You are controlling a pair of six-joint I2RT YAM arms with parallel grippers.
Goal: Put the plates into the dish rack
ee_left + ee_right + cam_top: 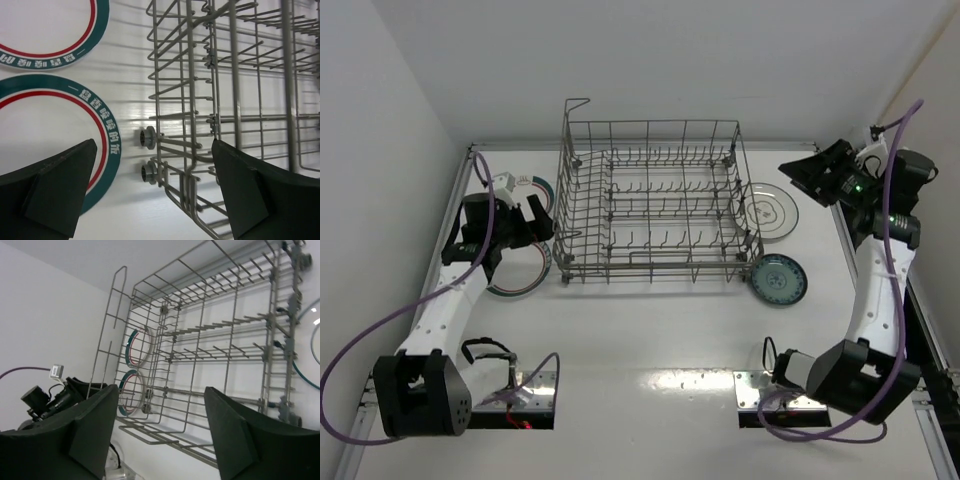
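The grey wire dish rack (655,200) stands mid-table with nothing in it. Two white plates with green-and-red rims lie flat left of it: one near plate (520,277) and one far plate (536,187), both partly hidden by my left arm. My left gripper (540,225) is open and empty, above them beside the rack's left side. In the left wrist view the plates (55,115) (50,30) and the rack (225,100) lie below the open gripper (155,192). A white dark-rimmed plate (767,211) and a small teal plate (779,279) lie right of the rack. My right gripper (798,170) is open and empty above the dark-rimmed plate.
White walls close in the table on the left, back and right. The rack has small wheels on its left side (148,137). In the right wrist view the open gripper (162,432) looks through the rack (215,340) toward my left arm (50,397).
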